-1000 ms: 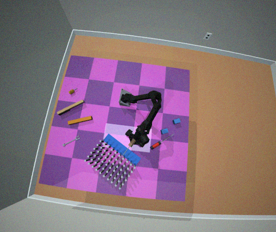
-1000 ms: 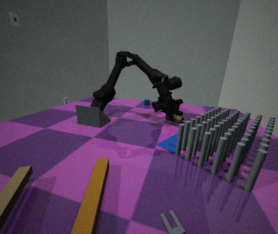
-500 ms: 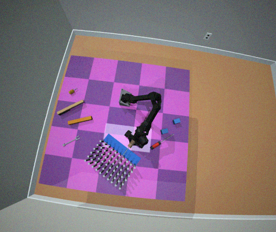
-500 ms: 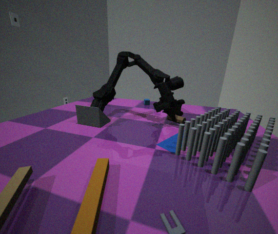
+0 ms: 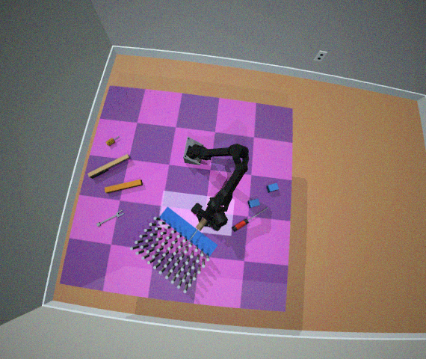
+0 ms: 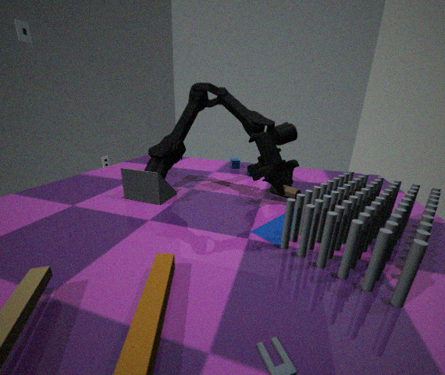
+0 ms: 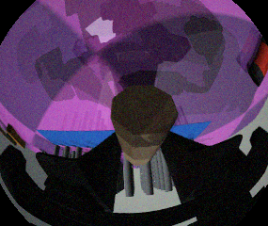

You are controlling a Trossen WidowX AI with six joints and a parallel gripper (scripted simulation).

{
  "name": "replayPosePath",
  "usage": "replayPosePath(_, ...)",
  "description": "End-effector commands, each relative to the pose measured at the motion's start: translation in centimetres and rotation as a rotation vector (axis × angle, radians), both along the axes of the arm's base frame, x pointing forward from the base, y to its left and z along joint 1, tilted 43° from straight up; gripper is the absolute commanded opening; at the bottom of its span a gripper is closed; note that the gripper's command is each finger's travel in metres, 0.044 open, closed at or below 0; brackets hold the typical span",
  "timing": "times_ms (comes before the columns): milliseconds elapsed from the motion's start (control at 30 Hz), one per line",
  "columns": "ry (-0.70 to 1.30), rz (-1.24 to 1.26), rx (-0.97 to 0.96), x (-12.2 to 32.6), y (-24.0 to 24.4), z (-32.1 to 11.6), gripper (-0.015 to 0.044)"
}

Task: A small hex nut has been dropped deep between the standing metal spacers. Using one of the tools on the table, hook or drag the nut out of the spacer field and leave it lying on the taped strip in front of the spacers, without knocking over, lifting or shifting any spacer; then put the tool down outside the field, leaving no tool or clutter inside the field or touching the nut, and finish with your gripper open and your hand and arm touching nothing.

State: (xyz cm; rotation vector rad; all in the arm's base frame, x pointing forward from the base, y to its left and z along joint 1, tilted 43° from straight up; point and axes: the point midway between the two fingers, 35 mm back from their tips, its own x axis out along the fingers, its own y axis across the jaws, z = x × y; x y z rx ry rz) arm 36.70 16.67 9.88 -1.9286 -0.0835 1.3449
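My gripper [image 5: 205, 221] [image 7: 139, 134] is shut on the brown handle of a thin-shafted tool [image 5: 199, 224] [image 6: 291, 191] [image 7: 143, 118]. The handle is above the table near the blue taped strip [image 5: 174, 219] [image 6: 271, 231] [image 7: 70, 137]. The thin grey shaft crosses over the strip, and its far end reaches the front edge of the field of standing metal spacers [image 5: 184, 292] [image 6: 410, 272] [image 7: 147, 179]. Whether the tip is between spacers or above them cannot be told. The spacers in view stand upright. The hex nut cannot be made out in any view.
A red-handled tool [image 5: 240, 225] [image 7: 262, 56] lies right of the gripper, with two blue blocks [image 5: 272, 188] [image 5: 253, 203] beyond. A fork-ended wrench [image 5: 108, 218] [image 6: 281, 365], an orange bar [image 5: 123, 186] [image 6: 146, 319], a tan bar [image 5: 108, 166] [image 6: 12, 319] and a small yellow-handled tool [image 5: 110, 141] lie left.
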Motion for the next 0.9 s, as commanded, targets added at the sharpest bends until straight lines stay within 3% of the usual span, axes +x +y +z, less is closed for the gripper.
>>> replayPosePath(0,-0.01,-0.002,0.0,0.5,-0.2,0.1,0.0)
replayPosePath(867,-0.011,-0.002,0.0,2.2,-0.5,-0.4,0.0)
